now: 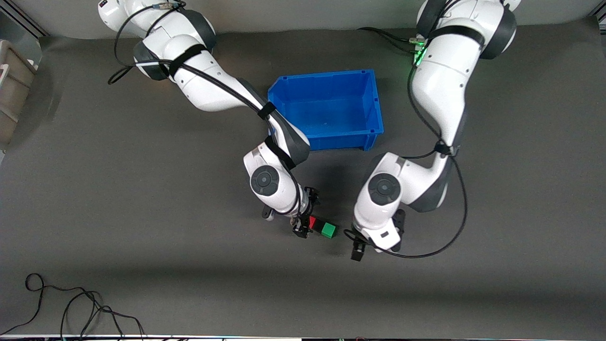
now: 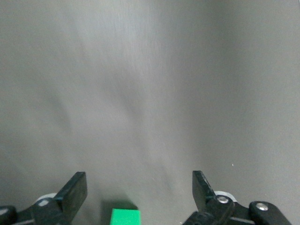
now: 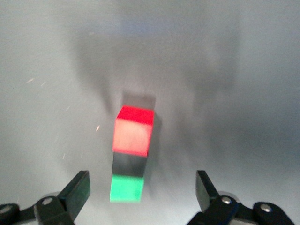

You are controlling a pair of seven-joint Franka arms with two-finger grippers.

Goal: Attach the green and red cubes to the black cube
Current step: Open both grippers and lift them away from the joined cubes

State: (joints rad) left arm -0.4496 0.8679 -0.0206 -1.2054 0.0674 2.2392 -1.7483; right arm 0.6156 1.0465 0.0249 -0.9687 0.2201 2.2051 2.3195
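Three cubes lie in a straight row on the grey mat: the red cube [image 1: 312,221], the black cube [image 1: 318,224] in the middle and the green cube [image 1: 328,230], each touching its neighbour. My right gripper [image 1: 303,228] hangs at the row's red end, open, with nothing between its fingers. Its wrist view shows the red cube [image 3: 133,133], black cube [image 3: 130,165] and green cube [image 3: 126,187] ahead of the open right gripper [image 3: 141,187]. My left gripper [image 1: 377,239] stands open beside the green end, apart from it. In its wrist view the green cube [image 2: 125,216] sits between the wide-apart fingers of the left gripper [image 2: 139,187].
A blue bin [image 1: 374,106] stands farther from the front camera than the cubes, between the two arms. A beige tray [image 1: 14,90] sits at the right arm's end of the table. Loose black cables [image 1: 71,303] lie near the table's front edge.
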